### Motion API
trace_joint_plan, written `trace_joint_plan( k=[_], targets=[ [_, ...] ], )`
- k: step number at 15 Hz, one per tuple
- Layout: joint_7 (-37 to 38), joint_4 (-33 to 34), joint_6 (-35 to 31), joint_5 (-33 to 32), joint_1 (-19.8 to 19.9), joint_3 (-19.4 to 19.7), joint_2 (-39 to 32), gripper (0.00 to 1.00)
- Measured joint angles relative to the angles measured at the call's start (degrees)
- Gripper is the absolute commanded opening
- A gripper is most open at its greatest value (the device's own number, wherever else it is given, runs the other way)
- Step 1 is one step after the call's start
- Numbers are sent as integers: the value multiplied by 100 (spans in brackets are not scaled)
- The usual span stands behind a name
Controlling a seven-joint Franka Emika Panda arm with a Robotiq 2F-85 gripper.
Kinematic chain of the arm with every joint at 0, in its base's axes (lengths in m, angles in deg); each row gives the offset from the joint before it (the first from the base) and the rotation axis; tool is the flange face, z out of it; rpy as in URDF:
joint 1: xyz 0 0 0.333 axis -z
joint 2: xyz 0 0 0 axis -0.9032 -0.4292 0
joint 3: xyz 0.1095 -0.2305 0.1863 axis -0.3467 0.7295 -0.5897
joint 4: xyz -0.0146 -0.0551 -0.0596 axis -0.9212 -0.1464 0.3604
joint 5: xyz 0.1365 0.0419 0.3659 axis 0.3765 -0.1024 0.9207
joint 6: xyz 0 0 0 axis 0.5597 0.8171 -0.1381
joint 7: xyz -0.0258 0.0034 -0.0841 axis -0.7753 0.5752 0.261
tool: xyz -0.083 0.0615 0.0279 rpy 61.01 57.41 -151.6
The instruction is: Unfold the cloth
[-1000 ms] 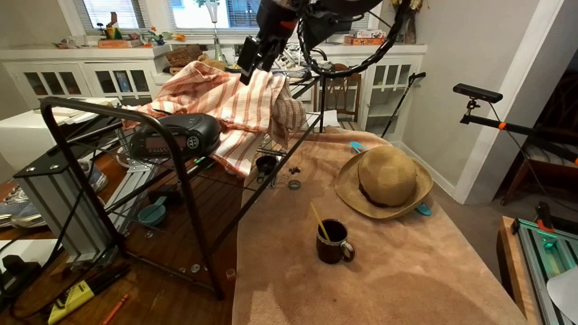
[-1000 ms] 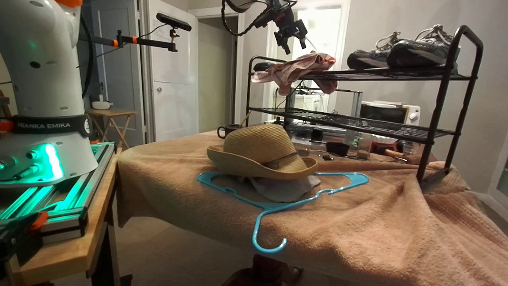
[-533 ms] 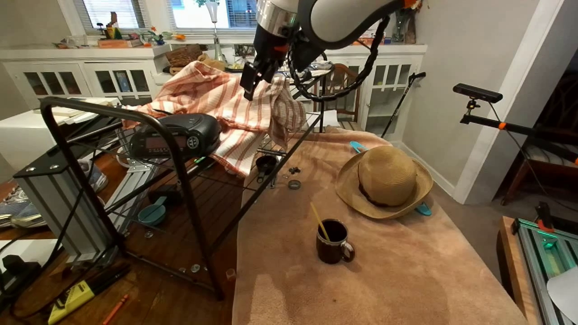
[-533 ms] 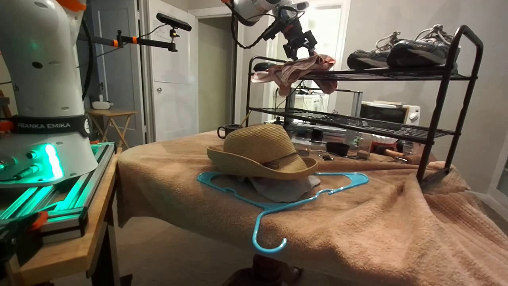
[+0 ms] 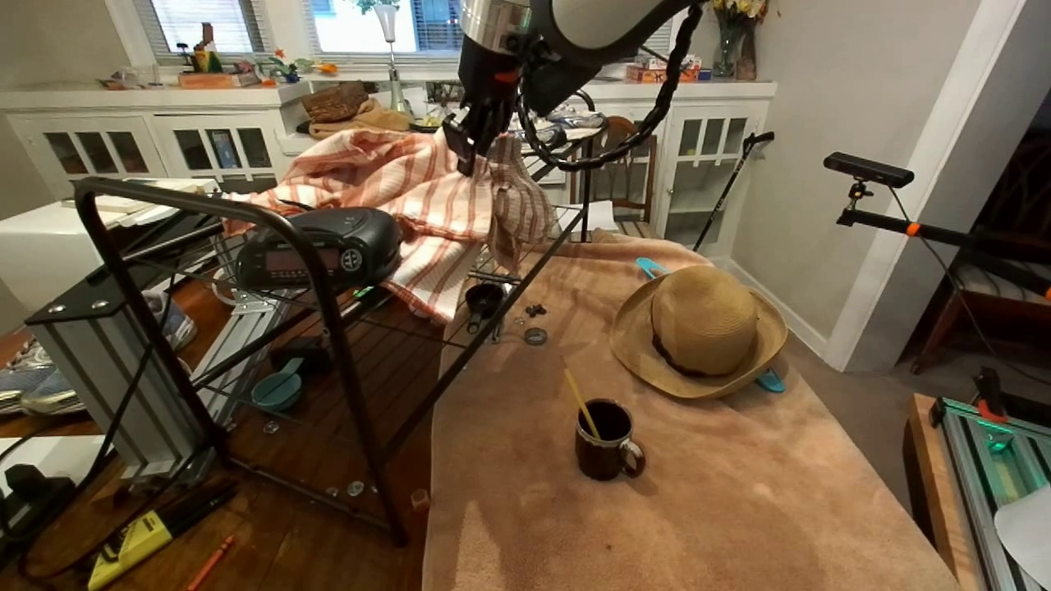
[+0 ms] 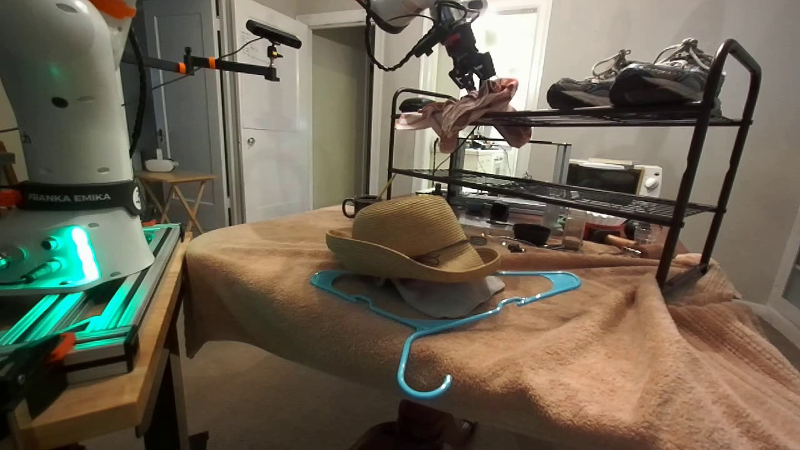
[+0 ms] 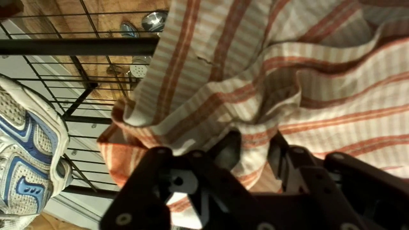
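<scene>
Where the arm (image 5: 595, 23) slants down, the pincer (image 7: 253, 148) straddles bunched cloth (image 5: 410, 190), though whether it grips is unclear.

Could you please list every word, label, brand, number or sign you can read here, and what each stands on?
"FRANKA EMIKA": on the dark band of the arm.
Radio: small marks, too blurred to read.
Yellow pack: dark marks, too blurred to read.
Far boxes: too small to read.
Door: faint marks, too small to read.
I can read nothing else.
</scene>
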State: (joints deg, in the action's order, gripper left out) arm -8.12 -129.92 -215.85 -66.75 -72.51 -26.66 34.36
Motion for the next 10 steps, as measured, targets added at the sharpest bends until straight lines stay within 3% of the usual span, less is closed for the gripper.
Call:
trace_joint_plan(
  k=[10],
  targets=[
    [164, 305, 245, 630, 25, 4, 210, 2]
  ],
)
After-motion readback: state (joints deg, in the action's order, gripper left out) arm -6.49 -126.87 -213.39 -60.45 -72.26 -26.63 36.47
